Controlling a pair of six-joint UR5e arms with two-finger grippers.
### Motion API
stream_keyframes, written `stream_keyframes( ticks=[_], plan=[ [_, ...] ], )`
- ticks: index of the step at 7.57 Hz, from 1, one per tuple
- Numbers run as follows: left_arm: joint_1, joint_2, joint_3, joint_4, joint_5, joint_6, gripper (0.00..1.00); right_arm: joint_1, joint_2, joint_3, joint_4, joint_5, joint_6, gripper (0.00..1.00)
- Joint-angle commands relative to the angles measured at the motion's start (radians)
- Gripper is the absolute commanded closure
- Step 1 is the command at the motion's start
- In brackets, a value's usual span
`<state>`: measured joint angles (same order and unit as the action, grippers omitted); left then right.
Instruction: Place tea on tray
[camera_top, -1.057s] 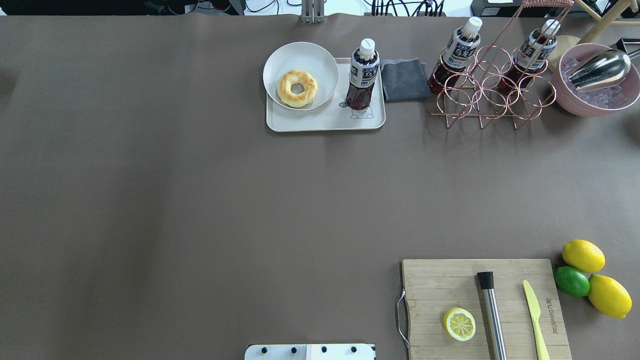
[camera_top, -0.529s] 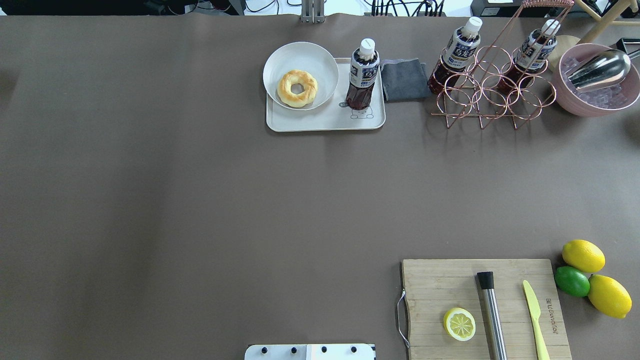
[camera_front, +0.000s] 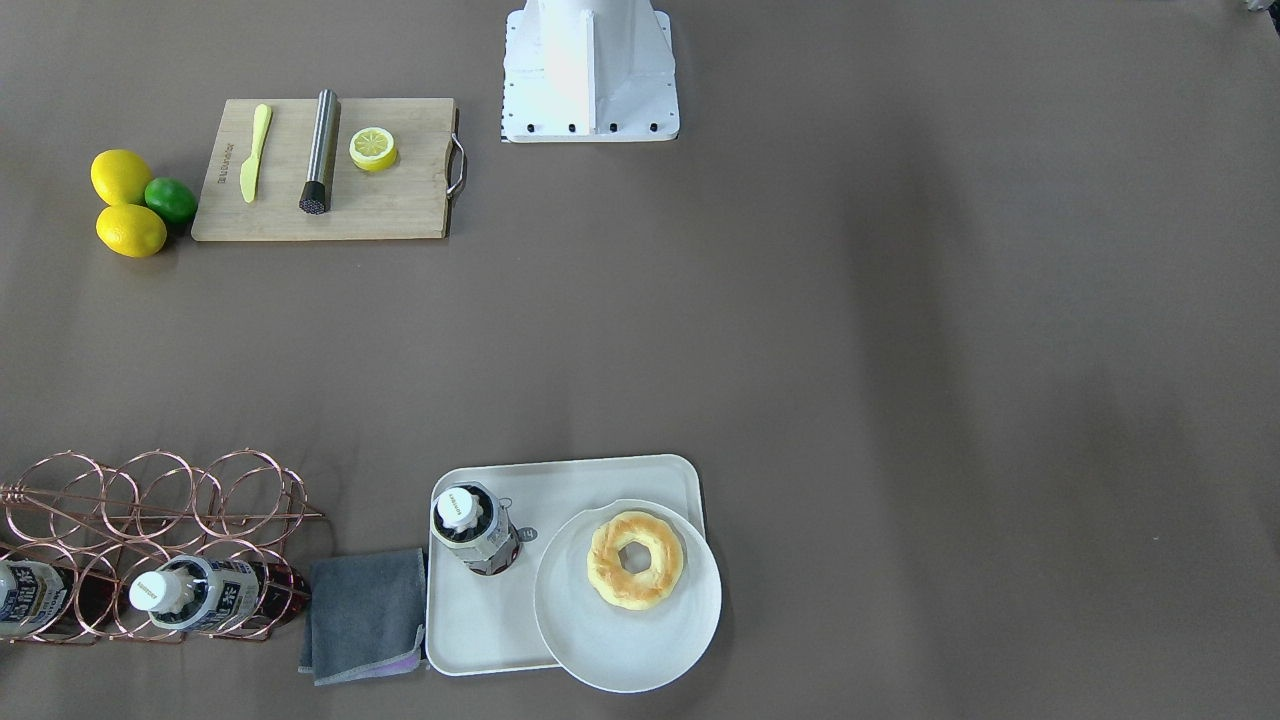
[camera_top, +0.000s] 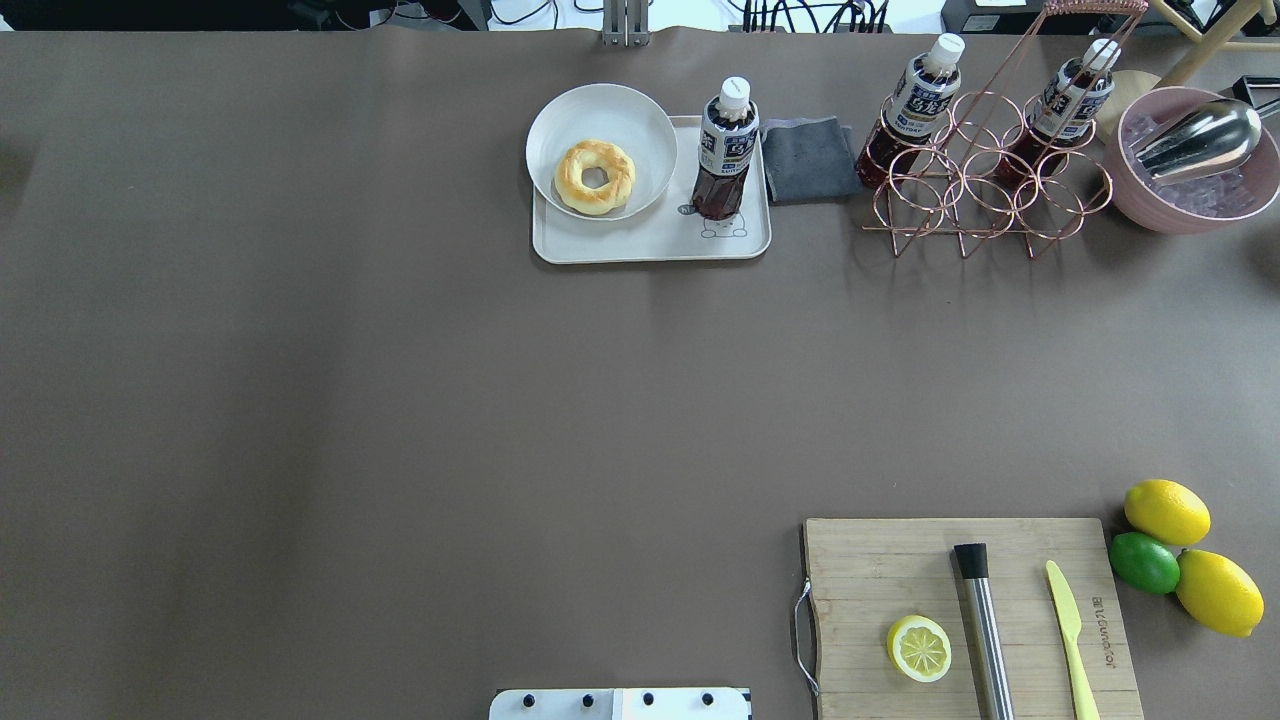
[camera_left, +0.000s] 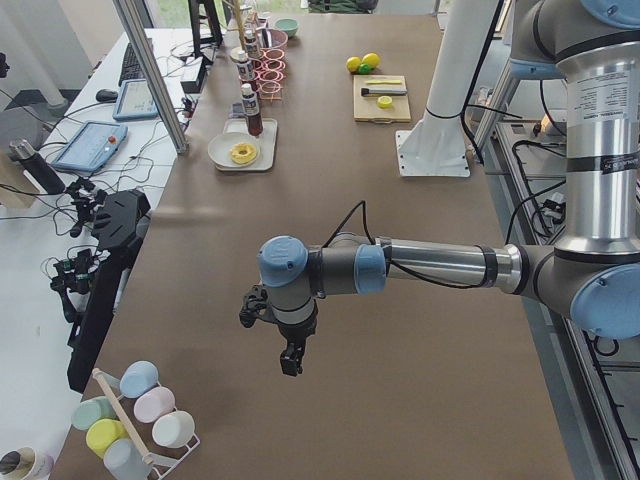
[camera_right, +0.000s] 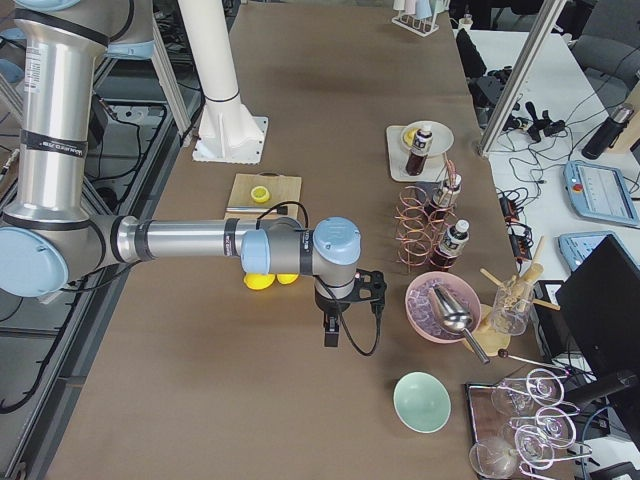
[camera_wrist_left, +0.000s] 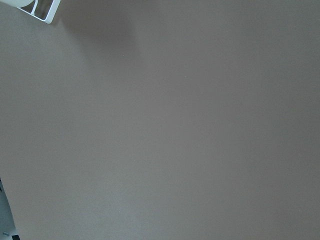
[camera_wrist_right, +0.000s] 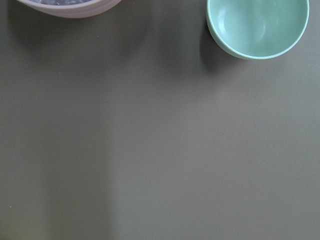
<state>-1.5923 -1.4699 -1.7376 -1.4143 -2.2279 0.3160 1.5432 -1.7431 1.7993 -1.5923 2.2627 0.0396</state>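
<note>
My left arm (camera_left: 430, 264) and right arm (camera_right: 180, 240) each lay level across mid-frame, left gripper (camera_left: 288, 366) and right gripper (camera_right: 331, 339) pointing straight down, jaws unreadable.

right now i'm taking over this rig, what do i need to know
Left gripper: over bare table, far from the tray; open or shut unclear.
Right gripper: over the table near the pink bowl; also unclear.
One tea stands upright on the tray beside the plate; two more bottles sit in the copper rack.
Done: tea placed, nothing holds it. Left: nothing visible.
</note>
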Motion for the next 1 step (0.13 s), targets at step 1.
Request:
stream_keyframes(
  ticks=[1],
  plan=[
    [0.000,-0.006,0.000,0.000,0.001,0.000,0.03,0.000,-0.001,0.002,0.000,0.000,0.000,0.00]
  ],
)
